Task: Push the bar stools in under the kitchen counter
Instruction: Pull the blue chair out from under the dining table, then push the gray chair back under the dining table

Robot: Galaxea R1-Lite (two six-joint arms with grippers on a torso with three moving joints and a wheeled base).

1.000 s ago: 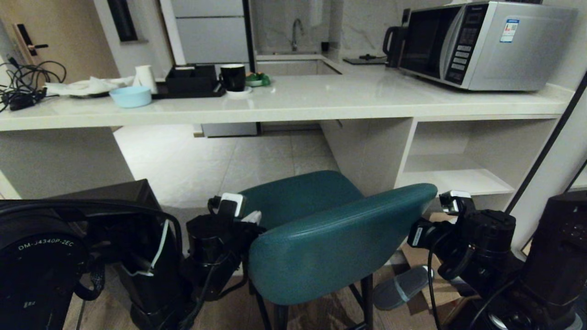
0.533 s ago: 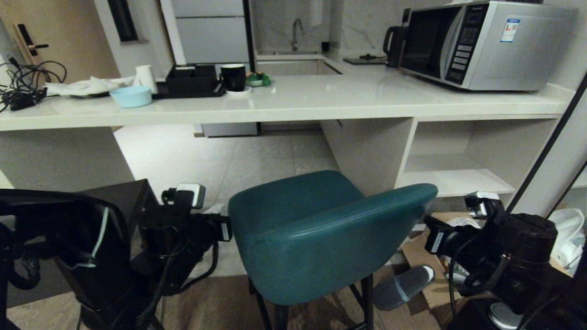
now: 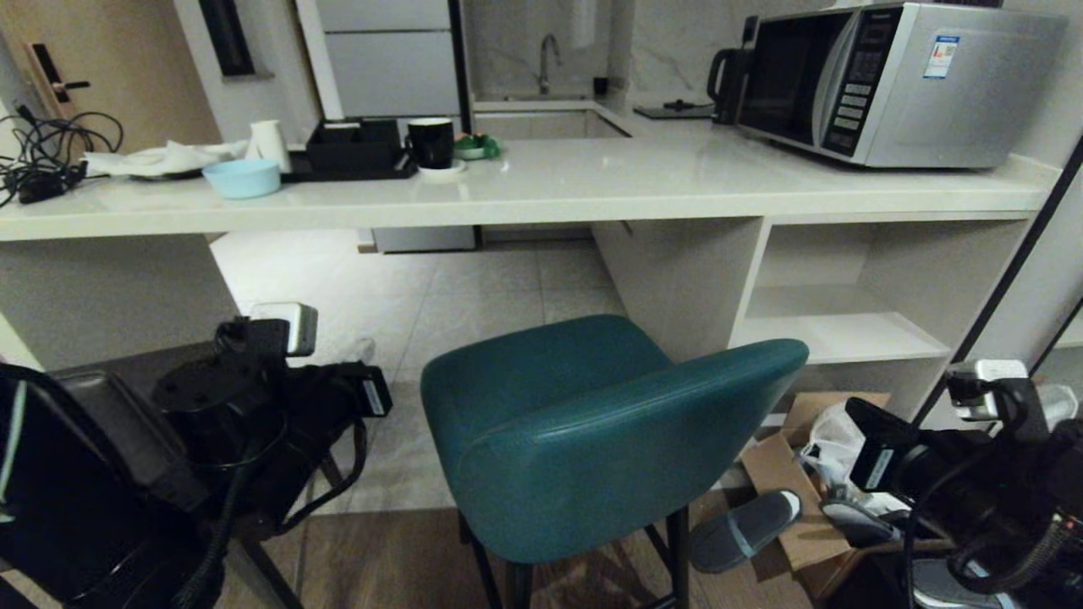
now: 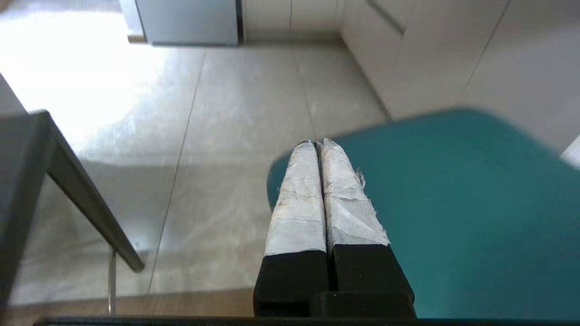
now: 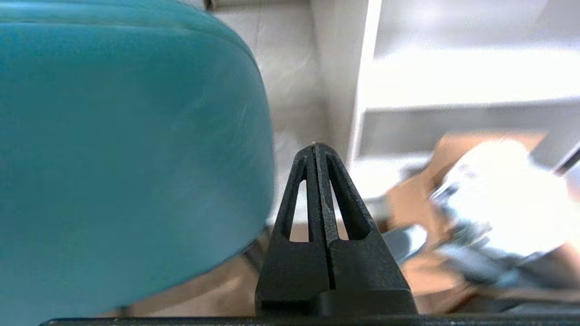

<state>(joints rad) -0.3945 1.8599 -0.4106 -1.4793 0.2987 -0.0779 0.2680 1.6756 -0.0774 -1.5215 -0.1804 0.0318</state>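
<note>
At centre frame the teal bar stool (image 3: 584, 431), smooth leather-look with a rounded curved back, stands before the glossy white desk (image 3: 592, 182), my left gripper (image 4: 319, 149) and right gripper (image 5: 316, 149) both closed on nothing beside it.

You see a dim head view with glare on the kitchen counter (image 3: 592, 182) and floor tiles (image 4: 113, 81) beyond. Your right wrist view is blurred over the cardboard box (image 5: 421, 190) and teal stool (image 5: 127, 136).

teal bar stool (image 3: 584, 431) before white kitchen counter (image 3: 592, 190)
</note>
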